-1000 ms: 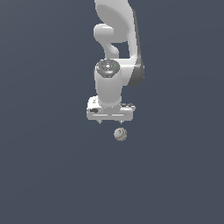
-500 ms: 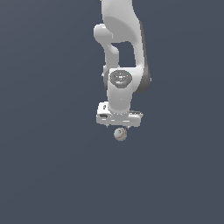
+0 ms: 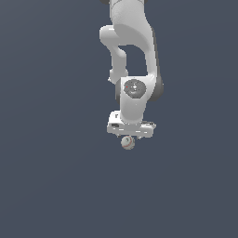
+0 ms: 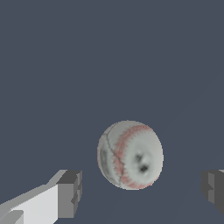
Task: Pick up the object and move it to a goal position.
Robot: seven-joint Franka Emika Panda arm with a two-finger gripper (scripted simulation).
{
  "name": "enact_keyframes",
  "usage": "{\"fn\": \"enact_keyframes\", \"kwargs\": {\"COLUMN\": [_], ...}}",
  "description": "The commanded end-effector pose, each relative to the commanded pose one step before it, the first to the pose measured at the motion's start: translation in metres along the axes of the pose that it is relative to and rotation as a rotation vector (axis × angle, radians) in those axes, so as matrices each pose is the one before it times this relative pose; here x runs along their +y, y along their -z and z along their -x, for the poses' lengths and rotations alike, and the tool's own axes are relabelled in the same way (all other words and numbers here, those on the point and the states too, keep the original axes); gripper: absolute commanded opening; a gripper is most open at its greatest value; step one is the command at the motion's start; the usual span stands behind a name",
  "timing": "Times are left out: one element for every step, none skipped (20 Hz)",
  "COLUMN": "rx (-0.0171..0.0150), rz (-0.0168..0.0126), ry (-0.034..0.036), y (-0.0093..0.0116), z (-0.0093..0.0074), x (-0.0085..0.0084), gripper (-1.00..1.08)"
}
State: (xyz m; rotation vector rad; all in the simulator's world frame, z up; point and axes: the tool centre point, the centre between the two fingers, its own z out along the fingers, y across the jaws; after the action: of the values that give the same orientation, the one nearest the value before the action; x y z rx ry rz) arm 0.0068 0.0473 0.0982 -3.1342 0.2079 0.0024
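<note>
The object is a small off-white ball (image 3: pixel 128 142) with thin red seam lines, lying on the dark grey floor. In the exterior view my gripper (image 3: pixel 129 137) hangs straight over it, its white hand just above the ball. In the wrist view the ball (image 4: pixel 130 155) sits between my two fingers, one finger (image 4: pixel 69 194) on one side and the other finger (image 4: pixel 213 189) at the frame edge. The jaws stand wide apart and touch nothing. The fingertips just show below the hand in the exterior view.
Only the plain dark grey floor (image 3: pixel 56 176) surrounds the arm and ball. No other objects or edges show.
The arm has lowered and shifted toward the exterior view's right, bringing the hand down closer over the ball. The ball has stayed in place.
</note>
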Motion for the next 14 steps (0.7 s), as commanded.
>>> {"fn": "enact_keyframes", "kwargs": {"rx": [0.00046, 0.00000, 0.00000, 0.00000, 0.00021, 0.00000, 0.00021, 0.00000, 0.00021, 0.00000, 0.00021, 0.00000, 0.00021, 0.00000], "rz": [0.00003, 0.00000, 0.00000, 0.00000, 0.00008, 0.00000, 0.00008, 0.00000, 0.00008, 0.00000, 0.00008, 0.00000, 0.00007, 0.00000], "ry": [-0.00063, 0.00000, 0.00000, 0.00000, -0.00065, 0.00000, -0.00065, 0.00000, -0.00065, 0.00000, -0.00065, 0.00000, -0.00066, 0.00000], "y": [-0.00019, -0.00120, -0.00199, -0.00277, -0.00343, -0.00432, -0.00495, -0.00578, -0.00585, -0.00521, -0.00432, -0.00366, -0.00276, -0.00209], "z": [-0.00019, 0.00003, 0.00005, 0.00008, 0.00005, 0.00015, 0.00012, 0.00023, 0.00017, 0.00018, 0.00003, 0.00001, -0.00018, -0.00022], "x": [0.00030, -0.00005, -0.00009, -0.00012, 0.00024, -0.00018, 0.00018, -0.00024, 0.00014, -0.00022, 0.00019, -0.00018, 0.00023, -0.00016], "gripper": [1.00, 1.00, 1.00, 1.00, 1.00, 1.00, 1.00, 1.00, 1.00, 1.00, 1.00, 1.00, 1.00, 1.00]}}
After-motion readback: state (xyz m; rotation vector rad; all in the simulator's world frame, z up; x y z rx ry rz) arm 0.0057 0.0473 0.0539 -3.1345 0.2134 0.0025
